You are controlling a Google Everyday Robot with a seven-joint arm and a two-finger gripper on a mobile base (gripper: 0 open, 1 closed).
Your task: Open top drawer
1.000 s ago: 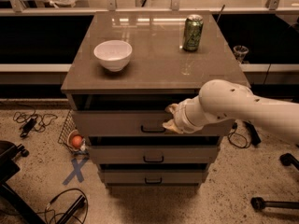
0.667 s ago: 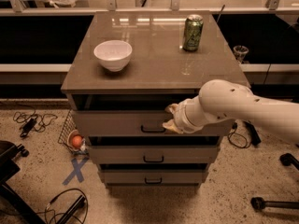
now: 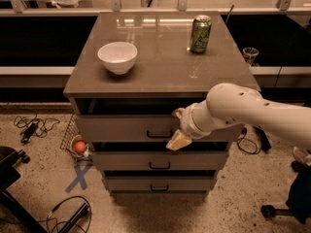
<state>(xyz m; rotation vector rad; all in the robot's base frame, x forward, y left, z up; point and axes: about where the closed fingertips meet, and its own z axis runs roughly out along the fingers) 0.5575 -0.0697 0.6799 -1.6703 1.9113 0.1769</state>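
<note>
Grey-taupe top drawer (image 3: 121, 128), still shut, has the jaws spread wide just right of its handle (image 3: 159, 135).

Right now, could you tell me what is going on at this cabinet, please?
The robot's arm reaches in from the right of the picture, with its gripper at the front of the top drawer, beside its black handle. The drawer looks shut, a dark gap showing above its front; the two drawers below look shut. A white bowl and a green can stand on the cabinet top.
</note>
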